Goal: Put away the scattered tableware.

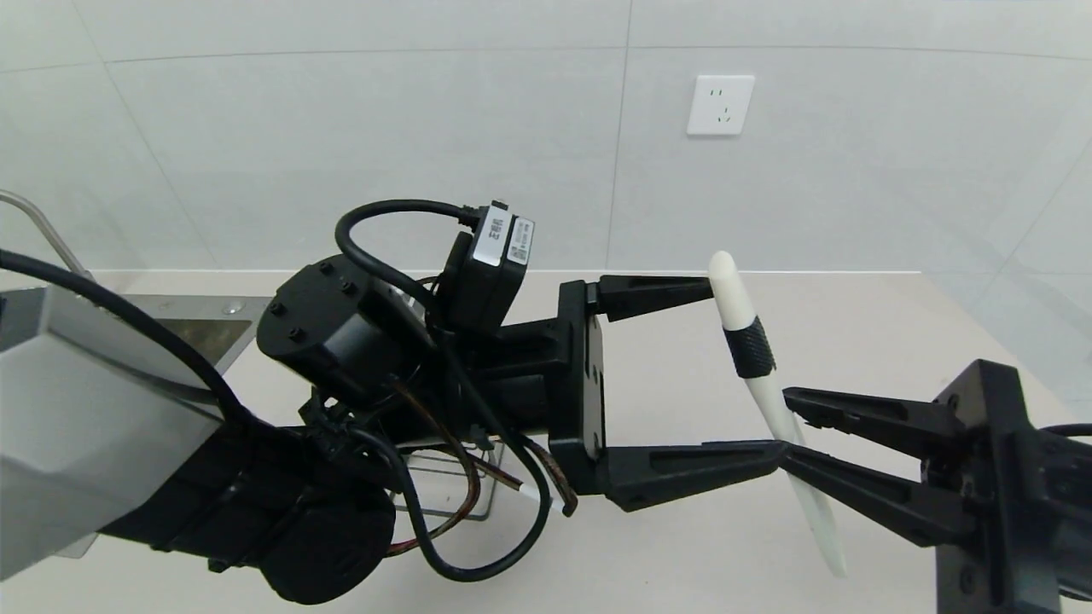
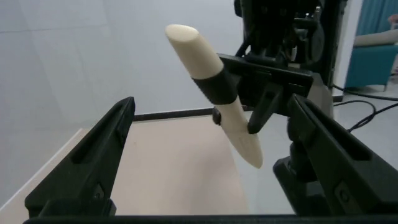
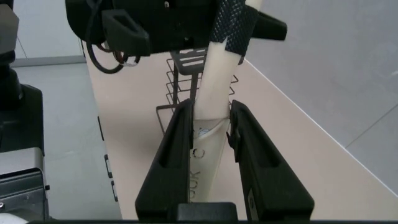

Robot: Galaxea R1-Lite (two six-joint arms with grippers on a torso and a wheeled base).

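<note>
Your utensil (image 1: 751,345), a white tapered stick with a black knurled band, is up in the air over the desk (image 1: 682,546) and touches nothing below it. It stands tilted, with the blunt end up and toward the far wall and the thin end down and nearer to you.

The right gripper (image 1: 789,422) has it pinched below the band. In the right wrist view you can see both fingers (image 3: 180,130) pressed flat against the white shaft (image 3: 214,87).

The left gripper (image 1: 742,371) comes in from the left with its jaws spread wide. One sits on each side of the utensil's upper half, and the left wrist view shows a gap on both sides of the band (image 2: 214,81). It is gripping nothing.

By my reading you are partway through this piece. The lift is done, and this looks like the set-up for a hand-over from right to left, but the left jaws have not yet closed. What is left is closing the left gripper, letting go with the right and setting the piece down.

The likely home is the wire rack (image 3: 186,81) standing on the desk beyond and below the left arm. The utensil is well apart from it. You cannot tell from here whether other pieces wait, because the arms hide much of the desk.
</note>
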